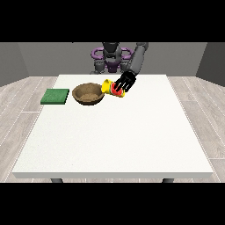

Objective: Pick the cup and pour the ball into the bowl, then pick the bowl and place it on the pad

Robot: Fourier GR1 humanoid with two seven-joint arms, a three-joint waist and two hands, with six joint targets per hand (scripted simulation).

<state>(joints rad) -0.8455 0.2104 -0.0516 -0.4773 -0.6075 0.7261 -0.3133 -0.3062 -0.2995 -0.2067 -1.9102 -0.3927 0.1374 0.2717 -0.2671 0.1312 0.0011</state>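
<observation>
A brown bowl point(89, 94) sits on the white table point(114, 140) left of centre, towards the robot. A yellow and red cup point(110, 87) is tipped on its side, its yellow mouth pointing at the bowl's right rim. The black hand at the view's right point(125, 81) has its fingers curled round the cup's red body. A green pad point(55, 96) lies flat to the left of the bowl. No ball is visible. The other hand is out of sight.
The robot's torso point(111, 57) stands behind the far table edge. Wide bare tabletop stretches in front of the bowl and cup, down to the near edge.
</observation>
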